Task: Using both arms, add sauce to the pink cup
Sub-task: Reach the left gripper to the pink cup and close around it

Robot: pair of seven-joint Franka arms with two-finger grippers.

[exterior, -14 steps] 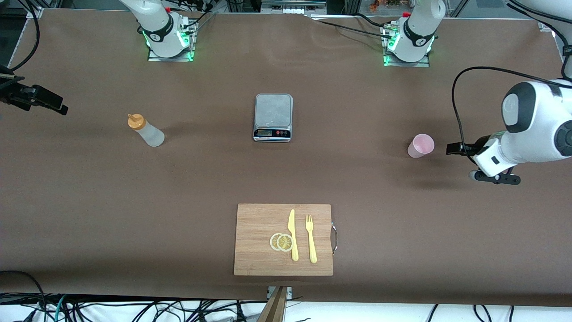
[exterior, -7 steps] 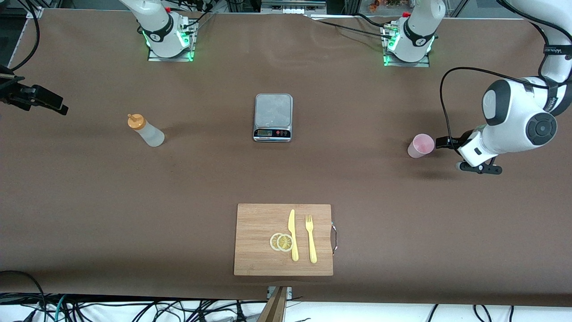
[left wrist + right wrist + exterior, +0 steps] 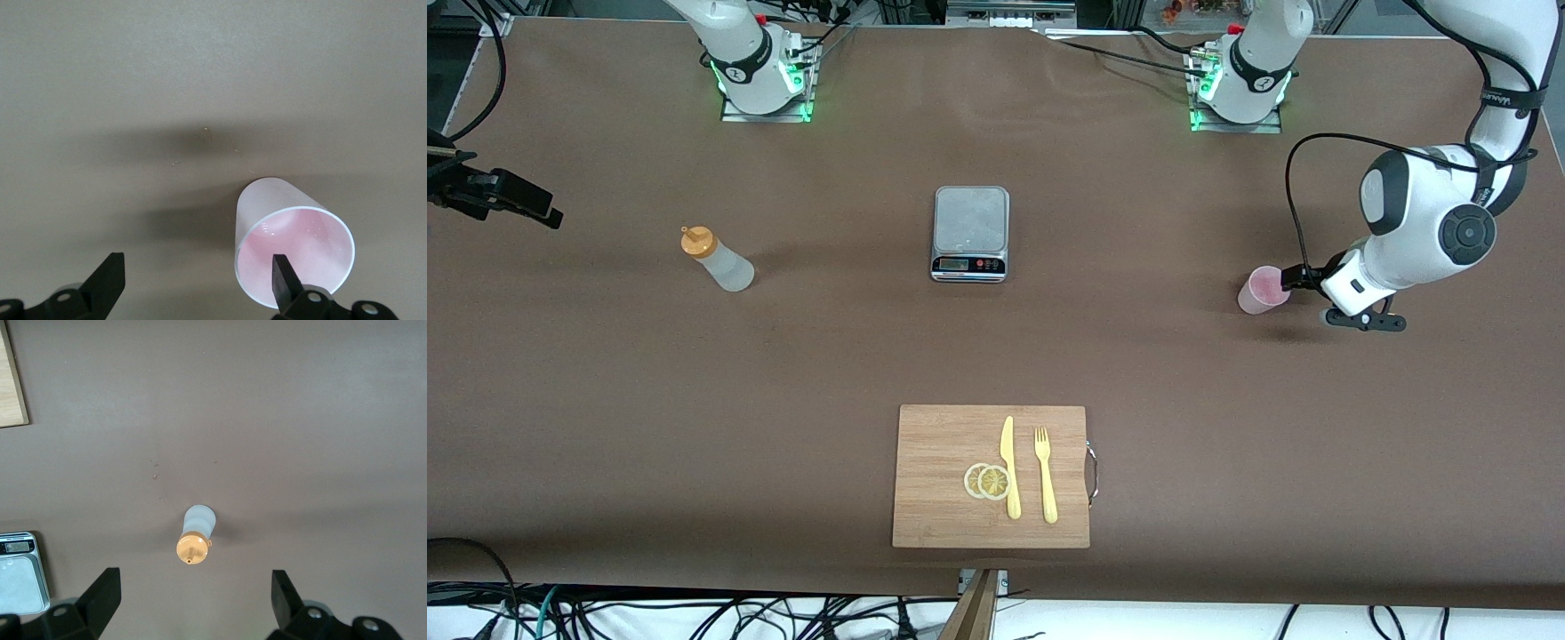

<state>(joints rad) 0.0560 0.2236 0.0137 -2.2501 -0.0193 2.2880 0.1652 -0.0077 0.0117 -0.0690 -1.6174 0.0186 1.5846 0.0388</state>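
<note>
Even, bright overhead light falls on the matte brown counter [image 3: 605,400], casting soft, diffuse shadows beside the pink cup [image 3: 293,250], with no glare and sharp focus throughout.

pink cup [image 3: 1263,291], frosted-white sauce [image 3: 720,260]; orange cap

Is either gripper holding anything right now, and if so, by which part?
Nothing is held. The left gripper is open beside the pink cup, one finger in front of its rim. The right gripper is open above the sauce bottle.
</note>
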